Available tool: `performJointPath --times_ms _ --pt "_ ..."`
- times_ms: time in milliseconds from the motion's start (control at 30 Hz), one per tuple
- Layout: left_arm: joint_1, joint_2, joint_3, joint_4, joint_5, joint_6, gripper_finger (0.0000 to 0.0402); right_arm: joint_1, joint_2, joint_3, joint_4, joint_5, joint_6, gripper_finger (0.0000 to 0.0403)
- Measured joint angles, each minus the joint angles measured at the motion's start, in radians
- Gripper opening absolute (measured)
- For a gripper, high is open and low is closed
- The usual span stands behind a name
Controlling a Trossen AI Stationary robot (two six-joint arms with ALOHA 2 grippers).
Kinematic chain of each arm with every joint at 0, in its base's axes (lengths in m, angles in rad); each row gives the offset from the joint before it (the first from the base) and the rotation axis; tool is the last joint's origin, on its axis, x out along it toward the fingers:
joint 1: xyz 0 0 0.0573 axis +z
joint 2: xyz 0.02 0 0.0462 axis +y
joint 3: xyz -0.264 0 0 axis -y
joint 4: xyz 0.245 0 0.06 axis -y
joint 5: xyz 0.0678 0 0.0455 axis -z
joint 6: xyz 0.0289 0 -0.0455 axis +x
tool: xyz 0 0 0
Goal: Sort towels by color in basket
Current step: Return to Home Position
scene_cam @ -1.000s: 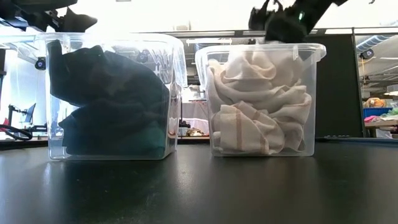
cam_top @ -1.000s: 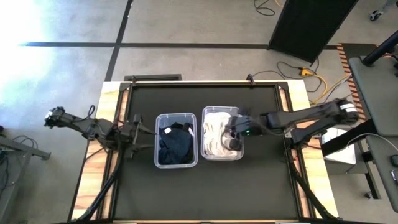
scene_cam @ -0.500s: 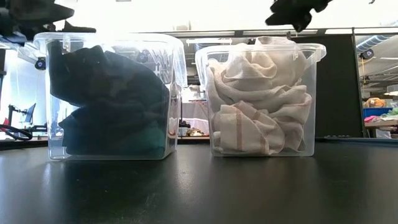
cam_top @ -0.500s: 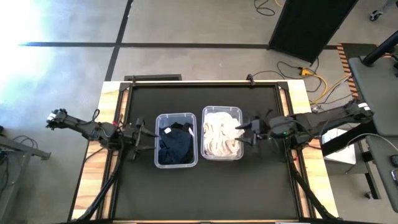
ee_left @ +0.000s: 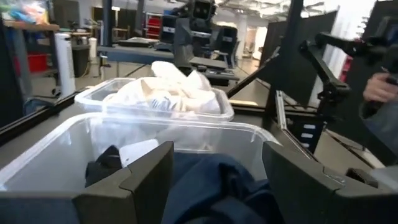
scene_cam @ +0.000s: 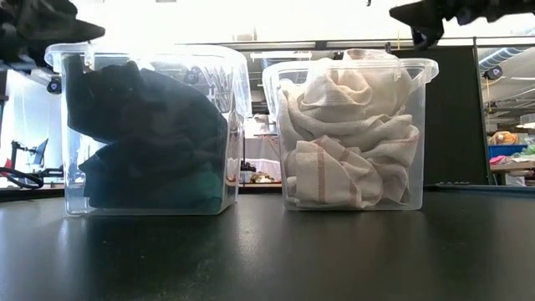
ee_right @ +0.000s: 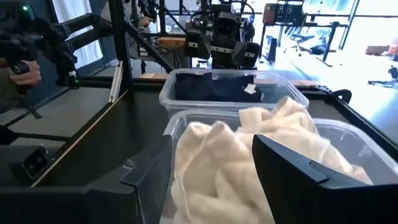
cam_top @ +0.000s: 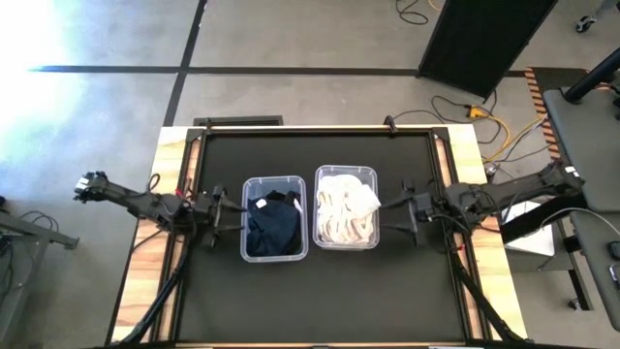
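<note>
Two clear bins stand side by side mid-table. The left bin (cam_top: 274, 231) holds dark towels (scene_cam: 146, 134), navy and black. The right bin (cam_top: 346, 221) holds white and cream towels (scene_cam: 351, 134), one with thin stripes (scene_cam: 322, 180); the pile rises just past the rim. My left gripper (cam_top: 225, 215) is open and level at the dark bin's left side, at rim height, seen also in its own view (ee_left: 217, 186). My right gripper (cam_top: 392, 208) is open and level just right of the white bin, above its rim (scene_cam: 422, 21). In its own view (ee_right: 214, 180) nothing lies between the fingers.
The black tabletop (cam_top: 320, 301) lies bare in front of and behind the bins. Beyond the table a person's hand (ee_left: 379, 87) shows on a control arm, seen also in the right wrist view (ee_right: 18, 68). Cables and a dark cabinet (cam_top: 484, 39) are on the floor behind.
My right gripper has drawn back from over the white bin toward the table's right edge and has tipped from pointing down to level. The white towels stay in their bin. My left gripper has sunk a little beside the dark bin.
</note>
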Motion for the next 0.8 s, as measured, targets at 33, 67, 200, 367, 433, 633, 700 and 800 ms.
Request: performJointPath --times_ms 33,67,200,367,433,633,700,800 --pt "0.000 -0.004 -0.020 0.023 -0.010 -0.005 0.0231 0.000 -0.019 -0.021 0.001 0.000 0.001 0.0219" --pt "0.000 -0.007 -0.044 0.050 -0.022 -0.008 0.0231 0.000 -0.036 -0.043 0.002 0.000 0.007 0.0218" --pt "0.002 -0.017 -0.097 0.084 -0.041 -0.016 0.0231 0.000 -0.099 -0.129 0.028 0.000 0.018 0.0211" --pt "0.002 -0.030 -0.083 0.057 -0.065 -0.003 0.0231 -0.032 -0.226 -0.182 0.004 0.035 -0.008 0.0197" --pt "0.002 -0.038 -0.078 0.057 -0.064 0.015 0.0231 -0.059 -0.297 -0.192 -0.043 0.034 -0.013 0.0188" --pt "0.040 -0.068 -0.092 0.083 0.053 0.042 0.0231 -0.139 -0.507 -0.253 -0.146 0.031 -0.002 0.0149" --pt "0.066 -0.068 -0.097 0.081 0.072 0.040 0.0231 -0.151 -0.574 -0.289 -0.146 0.021 0.009 0.0134" --pt "0.098 -0.069 -0.100 0.077 0.072 0.041 0.0231 -0.156 -0.593 -0.338 -0.144 0.011 0.032 0.0114"
